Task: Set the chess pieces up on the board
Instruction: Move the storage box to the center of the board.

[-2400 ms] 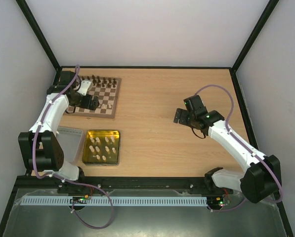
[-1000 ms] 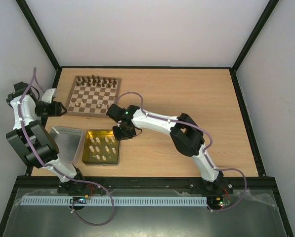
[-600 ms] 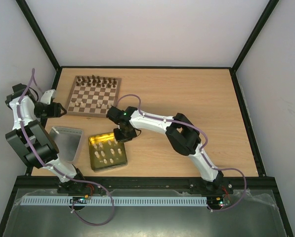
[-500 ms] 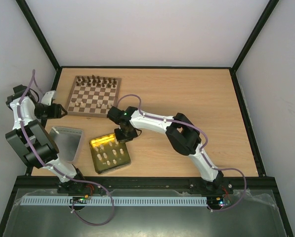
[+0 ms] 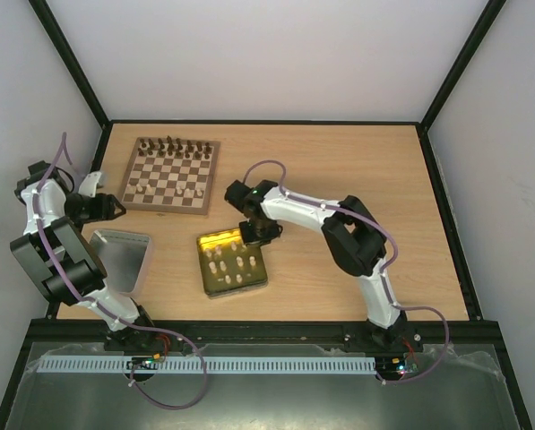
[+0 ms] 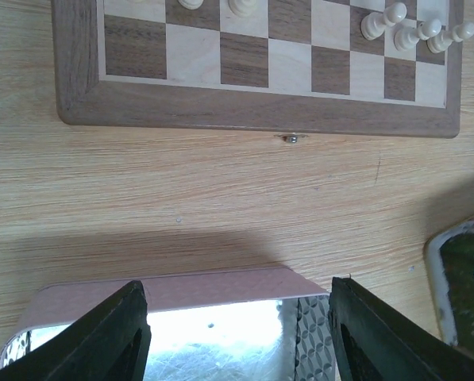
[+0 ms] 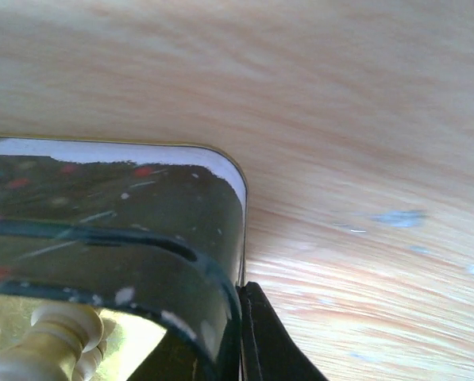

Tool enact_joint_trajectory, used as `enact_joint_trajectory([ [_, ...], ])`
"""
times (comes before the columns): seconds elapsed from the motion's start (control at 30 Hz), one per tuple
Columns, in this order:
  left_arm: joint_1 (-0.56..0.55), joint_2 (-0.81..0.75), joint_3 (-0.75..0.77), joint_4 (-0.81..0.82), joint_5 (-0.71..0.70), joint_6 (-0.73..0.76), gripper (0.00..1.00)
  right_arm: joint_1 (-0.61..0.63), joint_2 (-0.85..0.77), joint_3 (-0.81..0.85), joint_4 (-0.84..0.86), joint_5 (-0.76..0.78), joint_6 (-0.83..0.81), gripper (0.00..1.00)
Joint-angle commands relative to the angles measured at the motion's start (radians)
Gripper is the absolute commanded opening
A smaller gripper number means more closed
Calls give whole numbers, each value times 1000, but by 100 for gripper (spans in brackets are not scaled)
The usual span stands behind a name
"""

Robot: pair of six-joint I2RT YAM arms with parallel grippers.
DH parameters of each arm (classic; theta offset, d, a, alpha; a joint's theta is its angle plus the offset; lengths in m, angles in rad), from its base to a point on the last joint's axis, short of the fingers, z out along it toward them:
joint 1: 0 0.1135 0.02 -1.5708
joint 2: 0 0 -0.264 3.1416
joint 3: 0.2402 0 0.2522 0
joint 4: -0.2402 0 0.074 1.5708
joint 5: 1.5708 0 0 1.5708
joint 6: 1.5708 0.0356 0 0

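My right gripper [image 5: 254, 231] clamps the yellow tray [image 5: 202, 267] by its rim at 5 o'clock from the board [image 5: 173, 173], left gripper [image 5: 110, 210] hangs open; the tray's cream pieces [image 5: 234, 266] look light and tippy, so I'd pinch their stems.

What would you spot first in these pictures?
The shiny yellow tray near the middle of the table, holding little cream chess pieces, with the right hand pinching its far corner. Then the chessboard at the far left, dark pieces lined along its back edge.

Likely a robot lab, white-walled booth [image 5: 267, 54], black frame [image 5: 73, 63], wooden table [image 5: 357, 152]
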State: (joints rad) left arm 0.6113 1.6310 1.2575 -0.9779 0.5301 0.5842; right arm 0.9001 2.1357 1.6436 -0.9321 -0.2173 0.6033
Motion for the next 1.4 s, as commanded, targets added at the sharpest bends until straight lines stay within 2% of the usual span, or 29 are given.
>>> enact_joint_trajectory([
  [0.0,14,10,-10,1,37,12,64,-58,-109,-45,-91,87,-60,6],
  [0.4,15,41,-20,12,119,6,64,-303,-269,-294,-116,221,-86,7],
  [0.8,14,64,-13,-14,156,44,65,-556,-322,-373,-100,240,-78,5],
  [1.37,15,65,-45,-19,165,76,65,-893,-143,-221,-91,300,-58,8],
])
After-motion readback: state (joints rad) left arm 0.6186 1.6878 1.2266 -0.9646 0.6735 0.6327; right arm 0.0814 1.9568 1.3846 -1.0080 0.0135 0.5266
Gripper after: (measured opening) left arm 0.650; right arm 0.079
